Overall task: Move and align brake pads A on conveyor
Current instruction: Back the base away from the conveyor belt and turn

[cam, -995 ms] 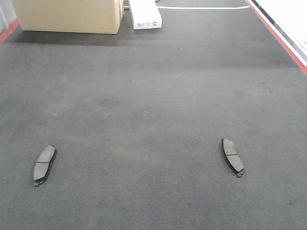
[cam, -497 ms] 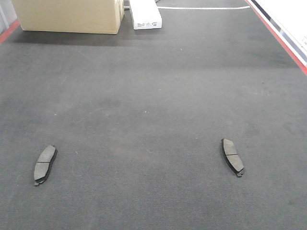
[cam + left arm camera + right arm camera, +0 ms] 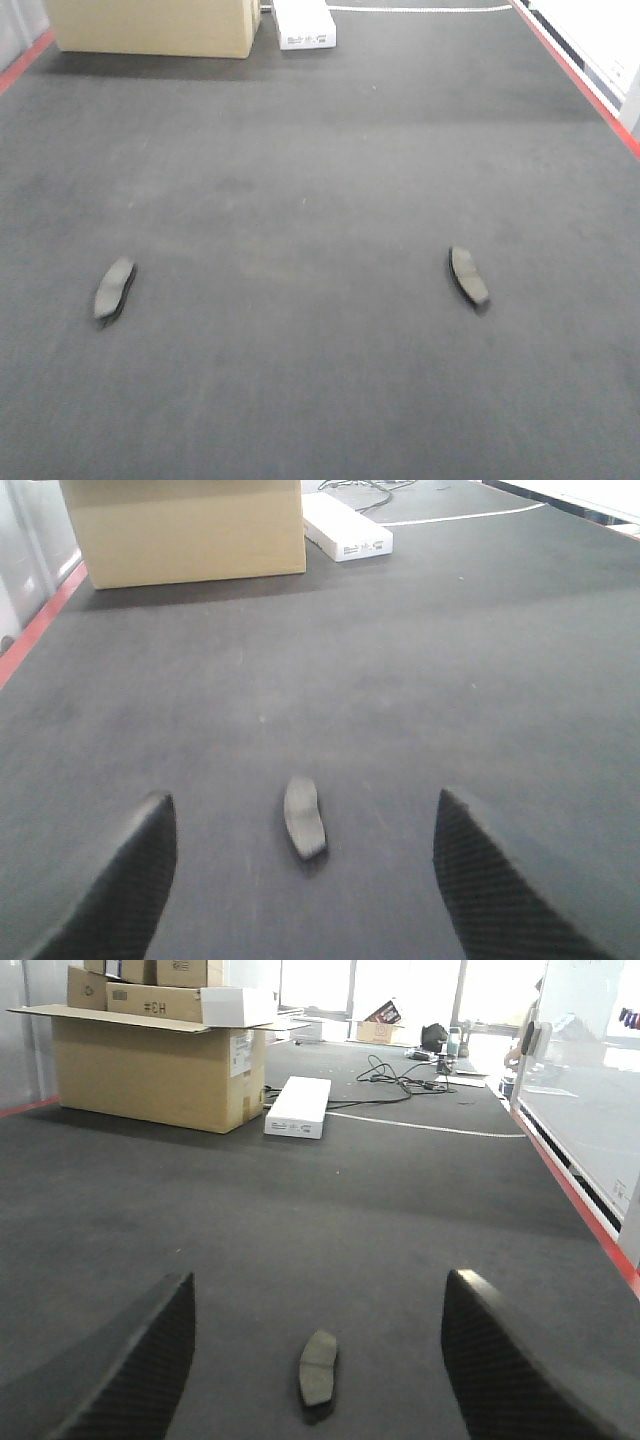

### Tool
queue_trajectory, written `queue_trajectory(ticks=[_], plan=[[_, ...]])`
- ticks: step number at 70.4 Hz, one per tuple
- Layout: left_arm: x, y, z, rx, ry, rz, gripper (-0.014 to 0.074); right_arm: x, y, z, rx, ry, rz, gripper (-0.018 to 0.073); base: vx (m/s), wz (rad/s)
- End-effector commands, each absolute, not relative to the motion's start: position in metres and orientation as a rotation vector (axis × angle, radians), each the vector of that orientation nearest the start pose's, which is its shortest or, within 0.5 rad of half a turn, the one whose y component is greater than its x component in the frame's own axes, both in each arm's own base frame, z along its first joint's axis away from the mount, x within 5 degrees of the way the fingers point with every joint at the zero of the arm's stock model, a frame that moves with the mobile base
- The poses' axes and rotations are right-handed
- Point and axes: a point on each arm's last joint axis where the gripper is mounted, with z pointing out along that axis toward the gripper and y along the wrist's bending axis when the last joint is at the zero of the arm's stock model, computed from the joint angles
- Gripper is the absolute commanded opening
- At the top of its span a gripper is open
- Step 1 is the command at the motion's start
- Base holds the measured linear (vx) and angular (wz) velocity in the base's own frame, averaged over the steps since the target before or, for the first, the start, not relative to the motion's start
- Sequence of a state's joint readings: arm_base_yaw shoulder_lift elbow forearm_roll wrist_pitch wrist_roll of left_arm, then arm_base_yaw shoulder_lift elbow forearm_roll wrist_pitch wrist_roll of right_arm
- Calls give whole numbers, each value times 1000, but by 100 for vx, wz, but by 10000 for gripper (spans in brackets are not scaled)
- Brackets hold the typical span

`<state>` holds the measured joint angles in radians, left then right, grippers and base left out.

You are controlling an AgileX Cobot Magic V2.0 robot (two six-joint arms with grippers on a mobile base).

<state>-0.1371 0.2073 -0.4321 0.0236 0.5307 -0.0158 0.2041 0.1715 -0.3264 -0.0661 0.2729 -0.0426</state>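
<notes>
My left gripper (image 3: 299,802) and right gripper (image 3: 320,1282) gape empty. On the conveyor (image 3: 300,190), the left pad (image 3: 303,818) and right pad (image 3: 318,1365) each lie at 12 o'clock of their own jaws, long axis roughly 12-to-6.

One conveyor (image 3: 320,180), one large cardboard box (image 3: 150,25), one white flat box (image 3: 305,25), two brake pads A, box-side pad (image 3: 115,288), opposite-side pad (image 3: 468,275).

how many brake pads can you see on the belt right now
2. One brake pad lies on the left side of the conveyor, the other brake pad on its right side, far apart. More may sit outside these views.
</notes>
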Motion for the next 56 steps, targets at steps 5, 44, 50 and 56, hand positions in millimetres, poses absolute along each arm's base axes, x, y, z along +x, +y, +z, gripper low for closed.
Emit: queue_trajectory(ticks=[5, 44, 50, 56], plan=[[53, -7, 309, 113, 1709, -103, 524, 56, 10, 303, -231, 1493, 57, 497, -32, 6], [53, -7, 309, 113, 1710, -103, 524, 56, 10, 303, -231, 1492, 57, 497, -41, -1], [53, -7, 309, 113, 1710, -103, 524, 56, 10, 303, -231, 1492, 57, 497, -41, -10], [53, -7, 309, 113, 1710, -103, 524, 56, 10, 303, -231, 1492, 57, 497, -41, -8]])
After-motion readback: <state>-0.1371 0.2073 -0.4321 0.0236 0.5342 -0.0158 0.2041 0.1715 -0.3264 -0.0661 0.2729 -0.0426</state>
